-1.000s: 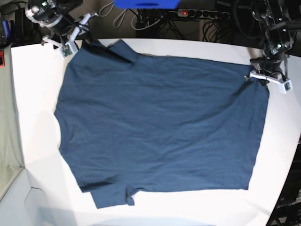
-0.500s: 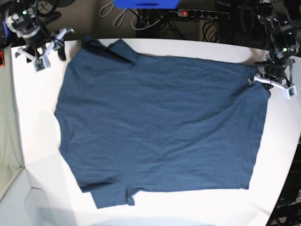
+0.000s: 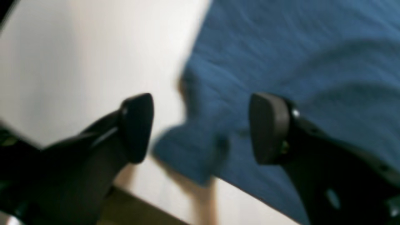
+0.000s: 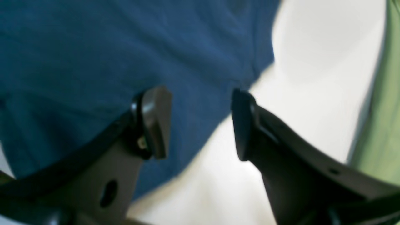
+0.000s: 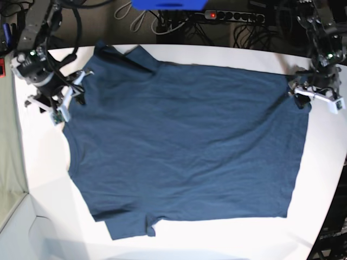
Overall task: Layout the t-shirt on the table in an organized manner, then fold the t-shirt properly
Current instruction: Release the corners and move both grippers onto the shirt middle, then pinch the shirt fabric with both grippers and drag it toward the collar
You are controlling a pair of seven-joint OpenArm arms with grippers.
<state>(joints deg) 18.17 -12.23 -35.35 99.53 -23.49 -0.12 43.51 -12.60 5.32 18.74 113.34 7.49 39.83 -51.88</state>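
Shirt: the dark navy-blue short-sleeved cloth t-shirt [image 5: 184, 146] is lying spread flat across the middle of the base frame.
Table: the large matte white tabletop [image 5: 43, 179] is showing bare along the frame's left and lower edges.
Left gripper: the black left gripper [image 3: 201, 128], at the base frame's right edge, is standing wide apart over a bunched shirt corner, gripping nothing.
Right gripper: the black right gripper [image 4: 201, 123], at the frame's upper left, is gaping over the shirt's edge, empty.

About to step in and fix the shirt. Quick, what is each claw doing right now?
Left claw: open, holding nothing; a shirt corner lies between its fingers.
Right claw: open, holding nothing, above the shirt's edge.
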